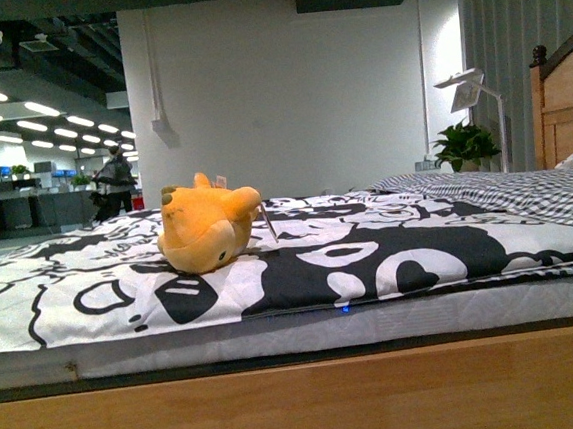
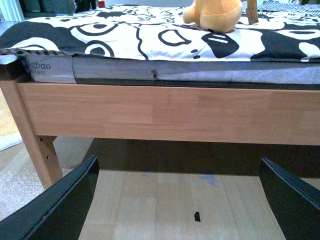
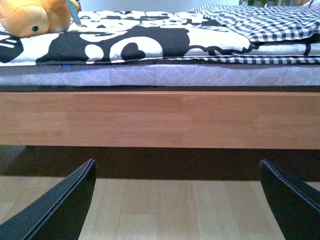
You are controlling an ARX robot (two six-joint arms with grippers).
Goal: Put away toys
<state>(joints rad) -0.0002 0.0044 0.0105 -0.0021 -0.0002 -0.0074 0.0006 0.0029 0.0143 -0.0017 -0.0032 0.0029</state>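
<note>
A yellow-orange plush toy with a small white tag lies on the black-and-white patterned bedspread, left of the middle of the bed. It also shows in the left wrist view and in the right wrist view. Neither arm shows in the front view. My left gripper is open and empty, low in front of the bed's wooden side rail. My right gripper is open and empty, also low before the rail, well below the toy.
A checked blanket covers the right side of the bed, by a wooden headboard. A potted plant and white lamp stand behind. A bed leg stands on the wood floor.
</note>
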